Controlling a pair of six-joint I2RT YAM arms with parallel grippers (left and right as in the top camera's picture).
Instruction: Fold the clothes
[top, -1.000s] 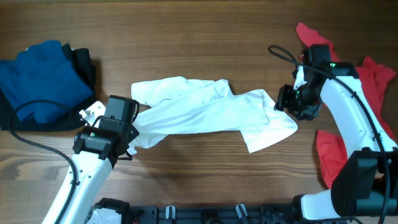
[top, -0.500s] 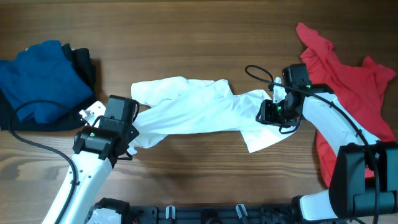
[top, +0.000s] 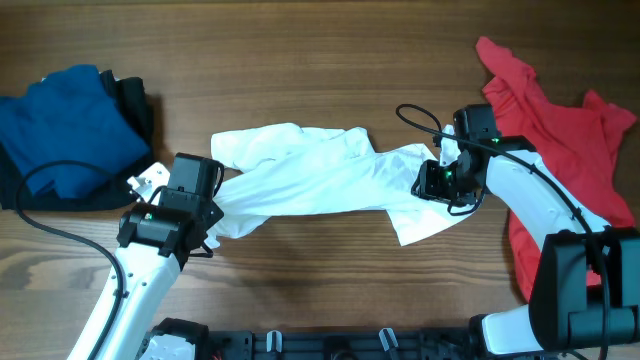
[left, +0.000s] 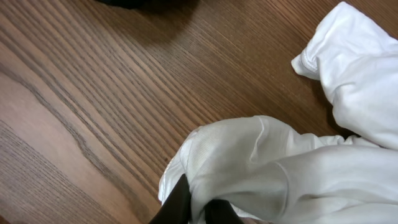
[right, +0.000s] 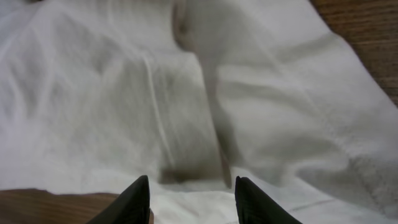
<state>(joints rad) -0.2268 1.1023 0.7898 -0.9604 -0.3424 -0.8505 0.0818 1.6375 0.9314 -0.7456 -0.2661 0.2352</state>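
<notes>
A crumpled white T-shirt (top: 320, 180) lies stretched across the middle of the wooden table. My left gripper (top: 212, 215) is shut on its left end; the left wrist view shows the black fingers (left: 198, 205) pinching a fold of the white cloth (left: 280, 168). My right gripper (top: 430, 180) is open and low over the shirt's right end; its two fingertips (right: 191, 196) stand apart above the white cloth (right: 186, 93). A red garment (top: 560, 130) lies at the right. A blue garment (top: 60, 130) rests on a black one (top: 135, 105) at the left.
The red garment lies under and behind my right arm. The blue and black pile sits at the table's left edge, near my left arm's cable. Bare wood lies in front of and behind the white shirt.
My right gripper has moved left from beside the red garment onto the white shirt's right end, and is still lowering. The left arm has not moved.
</notes>
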